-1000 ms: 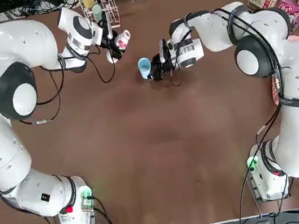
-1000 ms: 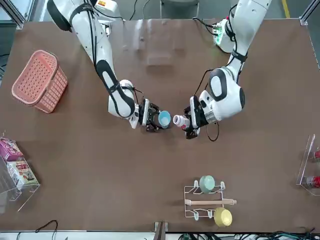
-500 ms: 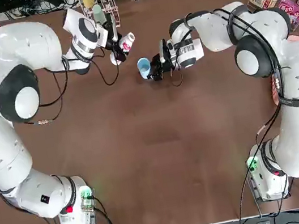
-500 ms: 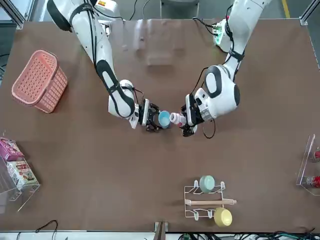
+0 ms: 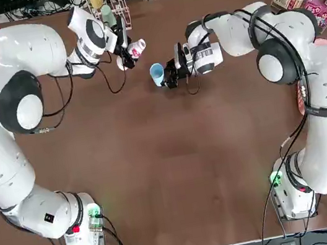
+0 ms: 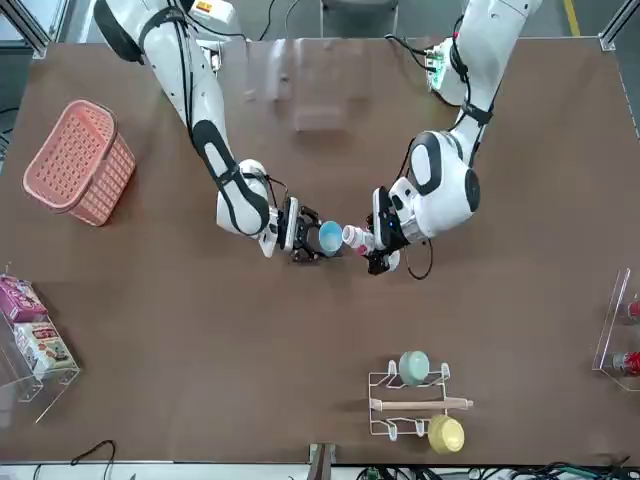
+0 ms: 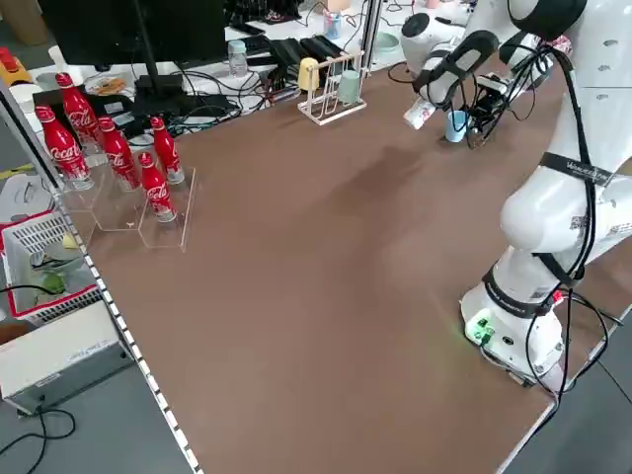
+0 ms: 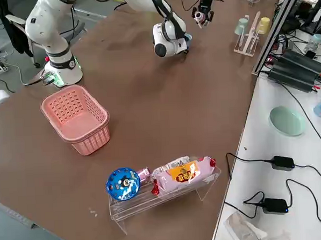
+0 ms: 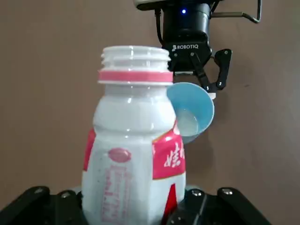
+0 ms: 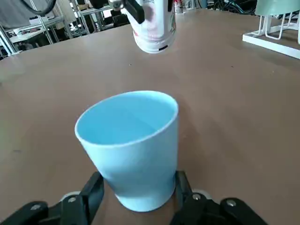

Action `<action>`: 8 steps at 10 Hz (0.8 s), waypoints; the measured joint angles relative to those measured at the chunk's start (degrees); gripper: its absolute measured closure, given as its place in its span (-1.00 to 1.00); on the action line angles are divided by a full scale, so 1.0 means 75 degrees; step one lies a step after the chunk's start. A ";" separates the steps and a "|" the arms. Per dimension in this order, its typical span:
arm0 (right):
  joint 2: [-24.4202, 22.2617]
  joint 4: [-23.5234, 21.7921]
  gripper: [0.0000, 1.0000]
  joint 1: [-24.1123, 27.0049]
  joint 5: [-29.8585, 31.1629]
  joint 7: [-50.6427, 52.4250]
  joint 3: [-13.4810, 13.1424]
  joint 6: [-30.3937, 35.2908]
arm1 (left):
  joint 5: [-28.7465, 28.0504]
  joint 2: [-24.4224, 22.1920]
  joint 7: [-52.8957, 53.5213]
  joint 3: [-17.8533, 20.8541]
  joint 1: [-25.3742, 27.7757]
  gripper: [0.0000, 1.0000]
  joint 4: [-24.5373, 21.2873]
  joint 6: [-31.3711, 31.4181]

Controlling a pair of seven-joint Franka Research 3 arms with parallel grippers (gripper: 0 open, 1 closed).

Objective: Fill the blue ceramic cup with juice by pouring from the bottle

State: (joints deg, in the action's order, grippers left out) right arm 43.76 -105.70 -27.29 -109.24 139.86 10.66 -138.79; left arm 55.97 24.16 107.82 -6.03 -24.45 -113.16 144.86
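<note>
Inspector A: Right gripper (image 5: 167, 75) to be recorded first. Its condition?

Inspector B: It is seen clamped on the blue ceramic cup (image 10: 131, 146), one finger pressed to each side of the lower wall. The cup is held low over the table (image 5: 173, 177), toward the far middle, with its mouth tipped toward the other arm. Its pale inside is visible in the left wrist view (image 9: 191, 112).

Inspector A: And the left gripper (image 5: 122, 47)?

Inspector B: It is found closed around the lower body of the bottle (image 9: 135, 145). The cap is off; a threaded neck with a pink ring is exposed. The bottle is held above the table, slanted, its open end directed toward the cup.

Inspector A: Contact between bottle and cup?

Inspector B: None noted. In the front view the bottle mouth (image 6: 351, 236) is seen just beside the cup rim (image 6: 329, 237), a small gap remaining.

Inspector A: Farther items?

Inspector B: A wire rack (image 5: 110, 5) with cups is recorded at the far edge behind the left gripper; a pink basket (image 6: 82, 160) stands well apart on the right arm's side.
</note>
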 joint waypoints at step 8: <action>0.0000 -0.0071 -0.36 0.0110 0.0000 0.0000 -0.0012 0.0002 | -0.0111 0.0007 -0.0227 0.1228 -0.1467 0.27 -0.0080 0.0069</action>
State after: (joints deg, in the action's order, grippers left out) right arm 43.76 -106.23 -26.47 -109.24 139.86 10.57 -138.77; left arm 55.14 24.22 106.12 3.18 -35.46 -113.77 145.37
